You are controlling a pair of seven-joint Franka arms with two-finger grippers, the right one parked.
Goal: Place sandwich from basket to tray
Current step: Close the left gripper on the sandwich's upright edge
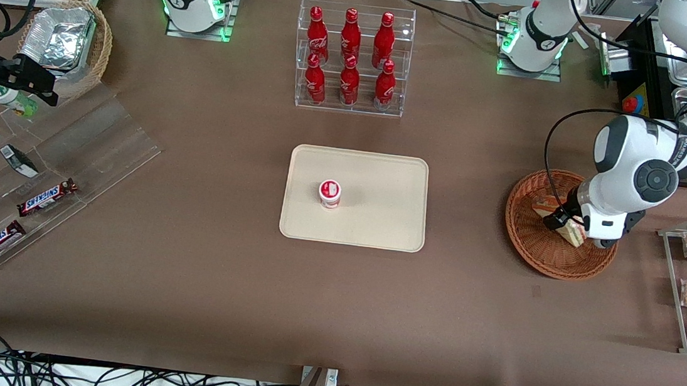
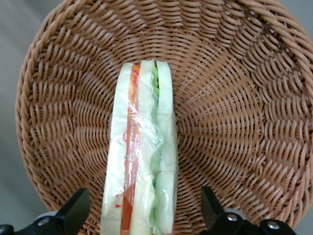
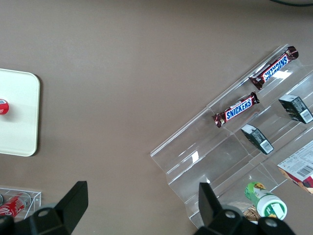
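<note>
The sandwich [image 2: 142,152], a soft wedge of pale bread with green and orange-red layers under crinkled clear wrap, stands on edge in the round woven wicker basket [image 1: 528,236], its long axis running twelve to six in the wrist view. The gripper [image 2: 144,215] hangs over it, fingers [image 2: 73,210] spread apart, either side, not touching. The smooth cream tray [image 1: 380,209] lies at nine o'clock from the basket in the front view

Sandwich [image 2: 139,152]: in the basket [image 1: 525,236], standing on its edge.
Gripper [image 2: 142,215]: over the basket, one finger on each side of the sandwich, not touching it.
Basket: toward the working arm's end of the table.
Tray [image 1: 372,221]: mid-table, well apart from the basket.
Cup [image 1: 329,193]: on the tray.
</note>
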